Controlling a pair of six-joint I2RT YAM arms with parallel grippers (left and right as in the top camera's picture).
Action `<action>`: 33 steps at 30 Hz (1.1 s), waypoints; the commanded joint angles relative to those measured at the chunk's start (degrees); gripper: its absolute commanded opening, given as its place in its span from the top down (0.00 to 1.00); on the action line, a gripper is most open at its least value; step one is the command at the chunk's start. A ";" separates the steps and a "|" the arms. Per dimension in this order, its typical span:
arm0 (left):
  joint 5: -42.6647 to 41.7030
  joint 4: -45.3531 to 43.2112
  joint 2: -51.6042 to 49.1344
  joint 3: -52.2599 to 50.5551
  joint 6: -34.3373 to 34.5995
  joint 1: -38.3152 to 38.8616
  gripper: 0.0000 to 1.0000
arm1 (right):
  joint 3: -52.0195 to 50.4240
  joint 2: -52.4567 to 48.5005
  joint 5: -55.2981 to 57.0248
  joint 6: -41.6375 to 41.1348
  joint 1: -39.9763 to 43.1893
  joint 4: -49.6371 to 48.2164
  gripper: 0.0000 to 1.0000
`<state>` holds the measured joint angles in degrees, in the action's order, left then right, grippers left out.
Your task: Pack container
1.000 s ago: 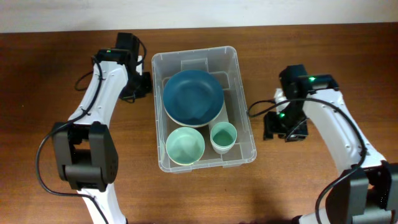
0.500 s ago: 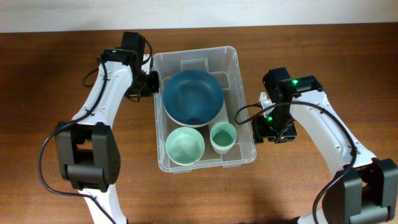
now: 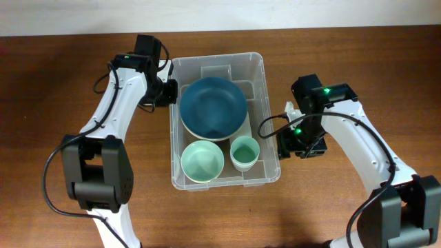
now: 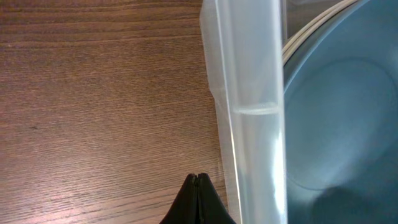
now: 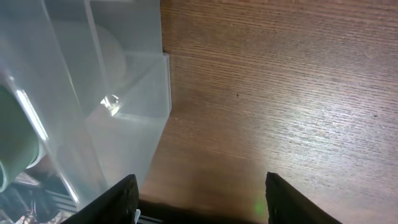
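Your left hand (image 4: pixel 198 180), clenched empty, flanks the container (image 4: pixel 249 124); your right hand (image 5: pixel 200 180), released, is beside the container's right wall.

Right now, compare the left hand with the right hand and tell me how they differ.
The left hand is shut, its fingertips pressed together; the right hand is open, its fingers wide apart. The left hand sits by the left wall of the container, beside the dark blue bowl; the right hand sits by the right wall, nearer the small green cup. Both are outside the container and hold nothing.
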<state>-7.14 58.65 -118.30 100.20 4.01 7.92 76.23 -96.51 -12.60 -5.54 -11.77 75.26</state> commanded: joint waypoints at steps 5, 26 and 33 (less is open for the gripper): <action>3.02 0.17 -0.20 0.72 -1.68 -1.03 0.87 | -0.24 -0.39 7.98 -0.33 0.59 -4.61 0.30; 13.44 1.99 5.77 11.50 -1.11 -5.77 0.00 | 5.42 4.26 13.55 0.68 8.48 -36.35 0.01; 12.33 4.57 18.53 10.43 -0.79 -6.23 0.00 | 4.76 15.96 16.55 -1.38 8.46 -31.17 0.01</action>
<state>5.48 62.81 -108.79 110.37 2.79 1.78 79.72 -87.02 0.89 -5.69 -3.51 42.52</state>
